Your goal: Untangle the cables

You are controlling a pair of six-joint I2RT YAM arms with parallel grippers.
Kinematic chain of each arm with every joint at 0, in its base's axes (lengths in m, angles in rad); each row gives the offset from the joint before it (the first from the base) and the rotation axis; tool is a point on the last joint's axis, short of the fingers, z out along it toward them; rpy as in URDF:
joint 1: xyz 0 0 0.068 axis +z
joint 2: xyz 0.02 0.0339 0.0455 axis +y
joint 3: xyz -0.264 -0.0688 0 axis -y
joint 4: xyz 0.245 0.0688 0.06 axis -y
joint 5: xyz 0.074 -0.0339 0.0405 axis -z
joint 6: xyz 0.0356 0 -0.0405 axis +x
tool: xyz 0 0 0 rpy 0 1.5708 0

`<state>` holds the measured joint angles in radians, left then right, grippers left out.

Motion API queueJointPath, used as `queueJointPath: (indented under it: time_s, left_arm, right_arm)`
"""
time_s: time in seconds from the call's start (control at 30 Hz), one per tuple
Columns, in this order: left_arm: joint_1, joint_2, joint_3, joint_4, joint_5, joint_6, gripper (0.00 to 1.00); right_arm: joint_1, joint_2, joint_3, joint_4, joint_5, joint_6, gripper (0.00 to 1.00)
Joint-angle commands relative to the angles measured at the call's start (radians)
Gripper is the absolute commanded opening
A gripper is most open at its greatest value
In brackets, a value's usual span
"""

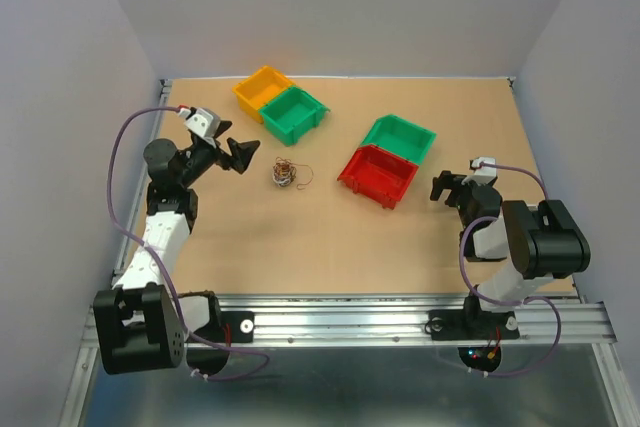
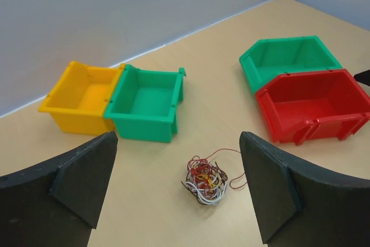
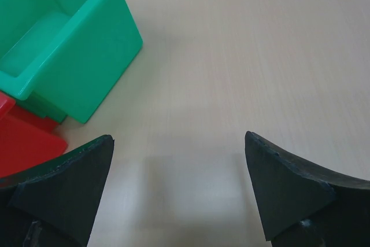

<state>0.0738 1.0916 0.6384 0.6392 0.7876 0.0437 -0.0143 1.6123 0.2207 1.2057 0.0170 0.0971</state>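
The cables (image 1: 284, 174) are a small wad of thin reddish-brown, white and yellow wires lying on the table, with one loose red strand trailing to the right. In the left wrist view the cables (image 2: 207, 179) lie just ahead, between the jaws. My left gripper (image 1: 236, 152) is open and empty, a little left of the wad and above the table. My right gripper (image 1: 443, 187) is open and empty at the right, just right of the red bin, far from the cables.
A yellow bin (image 1: 262, 89) and a green bin (image 1: 293, 113) stand side by side at the back. Another green bin (image 1: 399, 137) and a red bin (image 1: 378, 174) stand right of centre. Grey walls enclose the table on three sides.
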Motion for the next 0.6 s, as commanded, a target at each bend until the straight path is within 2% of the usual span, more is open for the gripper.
queueJointPath:
  time_s: [0.0,0.07,0.13,0.17,0.2,0.23,0.33,0.43,0.5,0.57]
  left_arm:
    - [0.000,0.027,0.063,-0.007,0.079,0.031,0.99]
    - [-0.006,0.048,0.070,-0.019,0.125,0.056,0.99]
    - [-0.047,0.066,0.072,-0.045,0.107,0.087,0.99]
    - [-0.121,0.094,0.110,-0.091,0.000,0.172,0.99]
    - [-0.162,0.112,0.133,-0.195,-0.063,0.201,0.97]
    - [-0.189,0.134,0.154,-0.226,-0.123,0.212,0.97]
    - [-0.235,0.267,0.237,-0.334,-0.240,0.240,0.97]
    - [-0.250,0.355,0.335,-0.450,-0.272,0.257,0.99]
    - [-0.256,0.424,0.383,-0.489,-0.295,0.263,0.99]
    - [-0.278,0.468,0.399,-0.515,-0.361,0.269,0.99]
  right_arm:
    - [-0.003,-0.014,0.028,0.066,-0.011,-0.011,1.00]
    - [-0.001,-0.015,0.026,0.066,-0.011,-0.016,1.00]
    - [0.013,-0.064,0.054,-0.009,-0.011,-0.043,1.00]
    - [0.039,-0.095,0.118,-0.084,-0.006,-0.060,1.00]
    - [0.048,-0.123,0.150,-0.247,0.009,-0.065,1.00]
    - [0.054,-0.155,0.184,-0.308,0.015,-0.069,1.00]
    - [0.060,-0.297,0.255,-0.455,0.025,0.129,1.00]
    - [0.060,-0.368,0.310,-0.598,-0.119,0.217,1.00]
    - [0.059,-0.406,0.303,-0.632,-0.202,0.239,1.00]
    - [0.060,-0.449,0.234,-0.583,-0.168,0.302,1.00]
